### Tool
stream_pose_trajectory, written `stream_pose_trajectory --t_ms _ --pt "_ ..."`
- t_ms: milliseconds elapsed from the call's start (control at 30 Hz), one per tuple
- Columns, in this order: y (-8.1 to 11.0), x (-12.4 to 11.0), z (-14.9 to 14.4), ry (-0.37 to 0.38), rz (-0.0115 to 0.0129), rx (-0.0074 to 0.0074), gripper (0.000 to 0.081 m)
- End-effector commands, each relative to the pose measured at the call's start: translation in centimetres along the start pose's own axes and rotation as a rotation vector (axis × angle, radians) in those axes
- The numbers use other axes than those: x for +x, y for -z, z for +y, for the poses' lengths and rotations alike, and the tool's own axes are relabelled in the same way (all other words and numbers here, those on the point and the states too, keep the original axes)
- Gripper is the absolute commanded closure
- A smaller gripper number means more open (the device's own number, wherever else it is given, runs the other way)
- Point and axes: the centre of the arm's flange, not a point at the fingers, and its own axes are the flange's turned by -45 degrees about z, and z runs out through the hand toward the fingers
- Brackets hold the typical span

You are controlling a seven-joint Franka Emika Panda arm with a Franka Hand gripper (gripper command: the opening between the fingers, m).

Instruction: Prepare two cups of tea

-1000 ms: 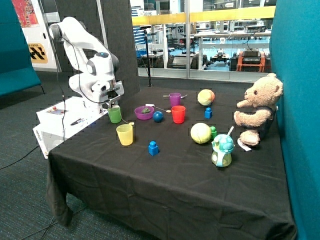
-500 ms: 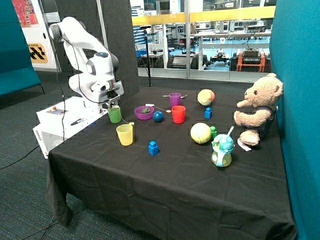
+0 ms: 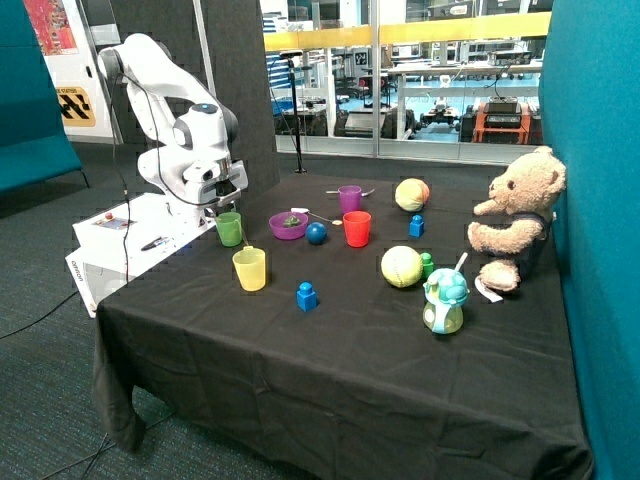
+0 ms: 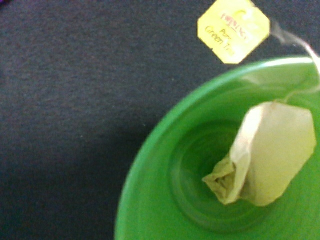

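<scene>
Gripper [image 3: 222, 207] directly above light green cup [image 3: 229, 229], at table [image 3: 340, 340] edge nearest robot base; finger state cannot be told, nothing seen in its hold. Tea bag [image 4: 267, 155] lies inside green cup, string running over rim to yellow green-tea tag [image 4: 233, 30] on black cloth outside. Yellow cup [image 3: 249, 268] near, just in front of gripper. Purple bowl [image 3: 288, 225] beside green cup. Purple cup [image 3: 349, 199] well apart, behind red cup [image 3: 356, 228].
</scene>
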Motion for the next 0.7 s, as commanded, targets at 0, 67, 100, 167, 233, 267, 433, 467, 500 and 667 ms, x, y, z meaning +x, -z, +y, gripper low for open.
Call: stream_pose_trajectory --t_ms 0,67,100,167,233,267,433,467,500,667 --pt "0.6 0.4 -1.6 0.052 -0.0018 0.0036 0.0306" --pt "0.8 0.6 -2.6 0.076 -0.0018 0.0036 0.0326" --pt "0.8 0.8 -3.0 0.086 -0.0018 0.0036 0.0335" --pt "1.1 1.1 -4.5 0.128 -0.0017 0.0036 0.0351" --pt "1.2 1.5 -5.6 0.146 -0.0017 0.0036 0.0358" --pt "1.3 1.6 -6.0 0.154 -0.0017 0.0036 0.0361" --pt "1.7 2.3 -8.2 0.209 -0.0016 0.0037 0.0368" --pt "1.8 2.4 -8.6 0.212 -0.0016 0.0037 0.0368" --pt "1.9 2.7 -9.5 0.241 -0.0015 0.0037 0.0367" --pt "2.2 3.1 -13.0 0.329 -0.0013 0.0038 0.0387"
